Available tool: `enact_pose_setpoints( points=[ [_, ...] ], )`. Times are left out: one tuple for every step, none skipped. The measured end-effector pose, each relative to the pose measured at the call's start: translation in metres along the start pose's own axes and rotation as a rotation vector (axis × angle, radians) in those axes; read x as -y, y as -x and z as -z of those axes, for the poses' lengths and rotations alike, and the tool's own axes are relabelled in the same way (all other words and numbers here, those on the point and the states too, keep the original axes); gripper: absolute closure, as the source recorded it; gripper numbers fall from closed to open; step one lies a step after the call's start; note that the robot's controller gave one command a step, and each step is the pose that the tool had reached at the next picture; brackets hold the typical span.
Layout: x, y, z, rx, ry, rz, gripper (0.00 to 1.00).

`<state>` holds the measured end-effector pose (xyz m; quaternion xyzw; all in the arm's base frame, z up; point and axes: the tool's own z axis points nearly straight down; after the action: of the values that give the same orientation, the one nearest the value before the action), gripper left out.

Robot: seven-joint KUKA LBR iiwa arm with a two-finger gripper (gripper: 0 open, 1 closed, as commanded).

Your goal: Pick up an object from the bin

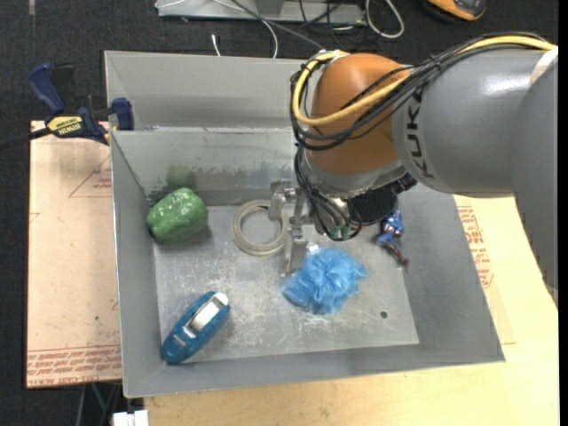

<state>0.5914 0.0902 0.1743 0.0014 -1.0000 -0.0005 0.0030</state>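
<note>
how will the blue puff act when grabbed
The blue puff looks like bunched mesh, so it will probably squash, not resist. Likely light for its bulk. Its ruffled, slumped shape suggests it won't roll, though a loose fold might pull free.

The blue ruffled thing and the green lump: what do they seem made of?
Blue ruffled thing: probably soft netting, like a bath sponge; it is gathered in many small folds. Green lump: probably moulded plastic or rubber, faintly glossy; smooth rounded bulges with pale highlights.
</note>
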Motion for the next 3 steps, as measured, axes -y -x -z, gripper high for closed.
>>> enact_pose_setpoints(
  points=[
    [0.001, 0.002, 0.004, 0.007, 0.0, -0.003, 0.0],
    [0.026, 0.032, -0.107, 0.003, 0.001, -0.136, 0.0],
    [0.016, 0.022, -0.104, 0.018, 0.007, -0.265, 0.0]
  ],
)
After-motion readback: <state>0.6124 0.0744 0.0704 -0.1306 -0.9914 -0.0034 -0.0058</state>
